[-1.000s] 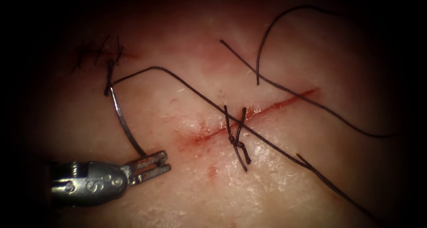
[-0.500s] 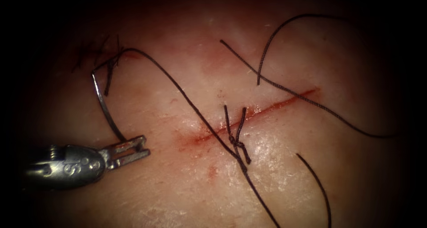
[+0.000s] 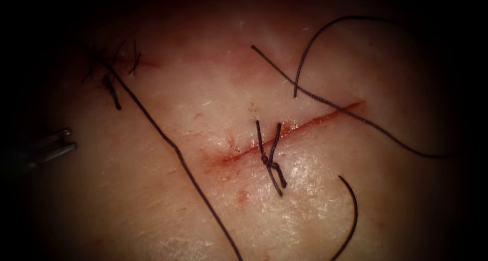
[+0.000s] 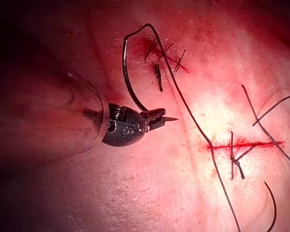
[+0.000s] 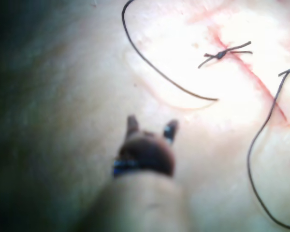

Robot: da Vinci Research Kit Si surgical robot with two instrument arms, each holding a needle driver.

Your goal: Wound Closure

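Over the last second the left hand [image 4: 157, 119], clamped on the curved needle [image 4: 130, 72] near its tip, had withdrawn left of the cut [image 3: 284, 131], dragging the thread [image 3: 173, 149] over the tissue [image 3: 152, 215], while the right hand [image 5: 151, 128] hung open and empty.

Dark thread [image 3: 168, 141] crosses pale pink tissue [image 3: 315, 200]; the cut [image 3: 284, 134] is red.

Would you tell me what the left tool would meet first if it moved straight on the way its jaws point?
Probably the thread trailing from the needle, which the left tool holds near its tip, clear of the tissue; depth is unclear. The right tool holds nothing.
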